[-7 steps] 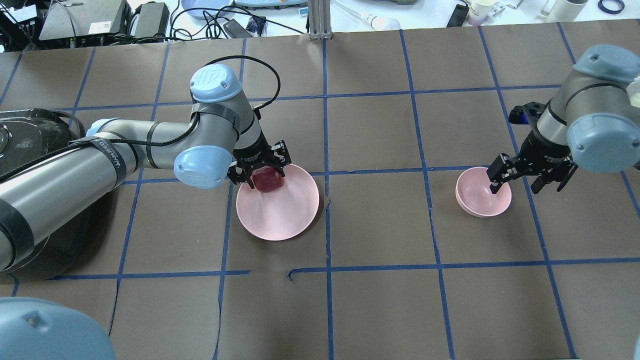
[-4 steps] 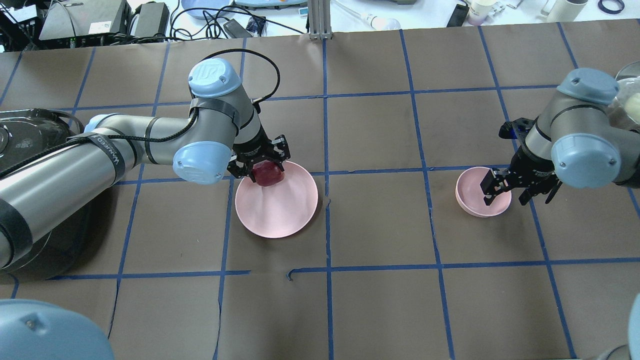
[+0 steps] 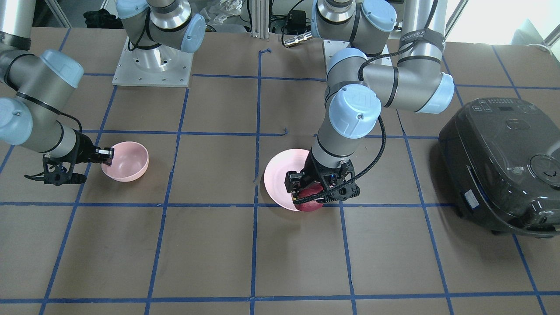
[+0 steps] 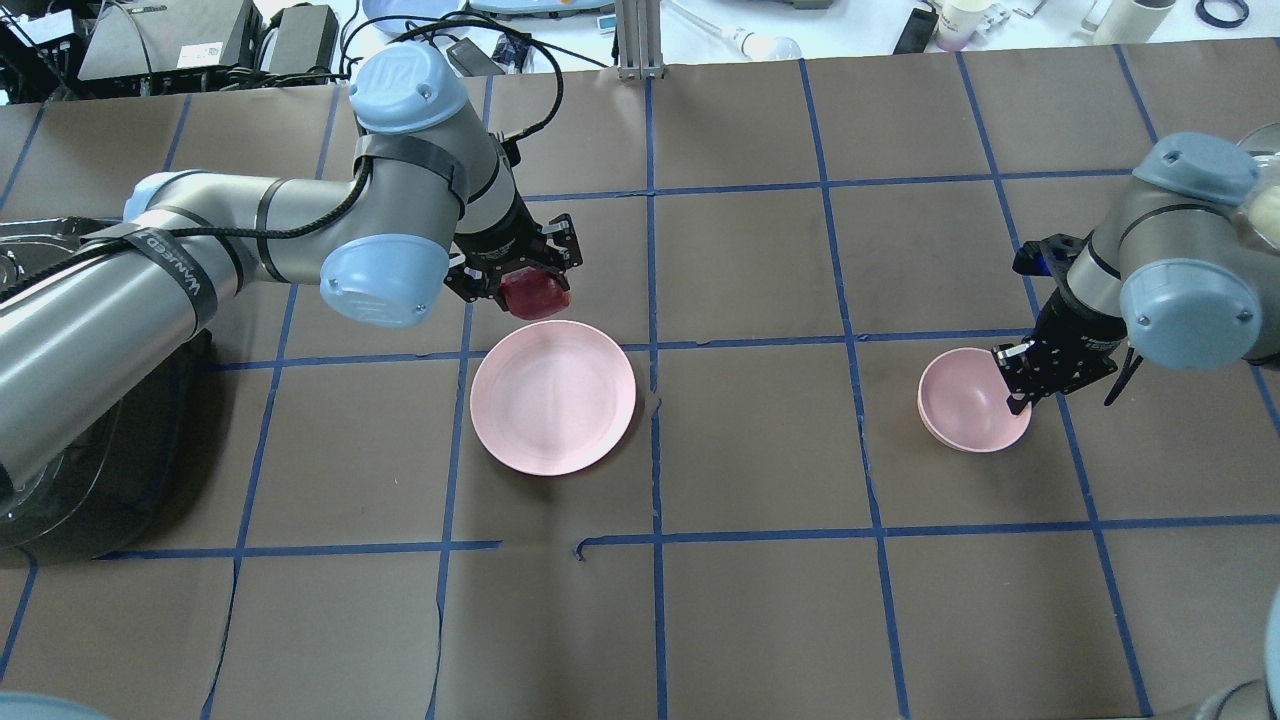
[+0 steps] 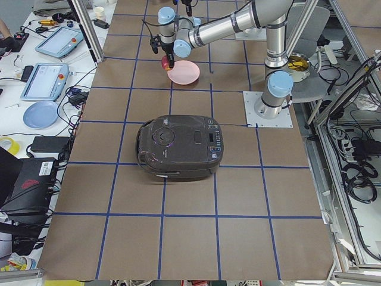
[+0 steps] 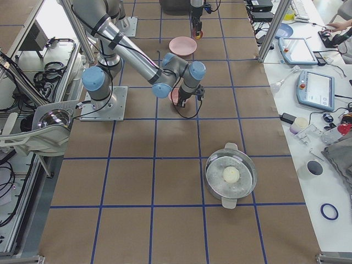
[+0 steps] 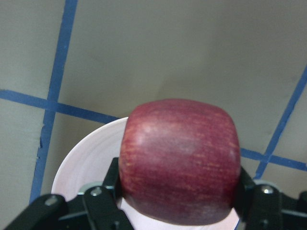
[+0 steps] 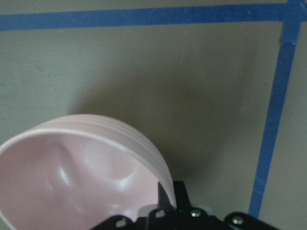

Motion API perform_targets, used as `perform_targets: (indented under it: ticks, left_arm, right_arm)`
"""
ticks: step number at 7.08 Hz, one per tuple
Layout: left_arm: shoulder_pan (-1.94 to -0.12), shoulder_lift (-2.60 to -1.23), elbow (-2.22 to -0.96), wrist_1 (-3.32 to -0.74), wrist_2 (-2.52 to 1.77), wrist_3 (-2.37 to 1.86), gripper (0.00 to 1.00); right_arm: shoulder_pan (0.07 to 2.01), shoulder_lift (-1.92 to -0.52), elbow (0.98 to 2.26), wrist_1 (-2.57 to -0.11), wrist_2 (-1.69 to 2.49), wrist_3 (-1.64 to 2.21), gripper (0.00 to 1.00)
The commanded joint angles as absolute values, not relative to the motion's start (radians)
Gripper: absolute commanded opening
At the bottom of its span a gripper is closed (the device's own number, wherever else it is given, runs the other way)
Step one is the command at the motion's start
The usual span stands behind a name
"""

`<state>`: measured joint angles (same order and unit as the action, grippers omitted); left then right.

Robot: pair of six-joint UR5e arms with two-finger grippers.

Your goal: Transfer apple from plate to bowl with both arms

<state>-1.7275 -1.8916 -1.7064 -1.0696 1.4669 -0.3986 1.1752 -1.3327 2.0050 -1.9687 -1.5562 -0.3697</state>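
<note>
My left gripper (image 4: 516,281) is shut on the dark red apple (image 4: 536,293) and holds it in the air just beyond the far edge of the pale pink plate (image 4: 553,397). In the left wrist view the apple (image 7: 180,160) fills the space between the jaws, with the plate's rim (image 7: 79,163) below. The front view shows the apple (image 3: 309,200) and the plate (image 3: 278,175). My right gripper (image 4: 1022,385) is shut on the right rim of the small pink bowl (image 4: 968,400), which sits tilted. The right wrist view shows the bowl (image 8: 86,163) pinched at its rim.
A black rice cooker (image 3: 498,166) stands on the left arm's side of the table. A metal pot with a glass lid (image 6: 231,176) stands at the right end. Blue tape lines grid the brown table. Cables and devices lie beyond the far edge.
My left gripper lifted the apple off the plate and carried it up and toward the far side. My right gripper shifted to the bowl's right rim, and the bowl tilted and moved slightly.
</note>
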Motion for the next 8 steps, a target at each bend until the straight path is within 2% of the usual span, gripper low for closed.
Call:
perform_targets:
  ticks: [1, 4, 6, 8]
  left_arm:
    - [-1.740, -1.873, -1.585, -1.284, 1.470, -0.269, 0.00]
    - [-1.756, -1.878, -1.473, -1.397, 1.483, -0.264, 0.00]
    - [-1.763, -1.879, -1.468, -1.410, 1.485, -0.264, 0.00]
    - [-1.770, -1.885, -1.471, -1.411, 1.485, -0.264, 0.00]
  right_arm:
    - [1.184, -1.377, 1.941, -1.842, -1.407, -0.304, 0.00]
    - [1.389, -1.381, 1.914, -1.802, -1.312, -0.032, 0.00]
    - [1.541, -1.362, 1.921, -1.893, -1.313, 0.177, 0.00]
    - [1.581, -1.348, 1.956, -1.904, -1.315, 0.207, 0.00]
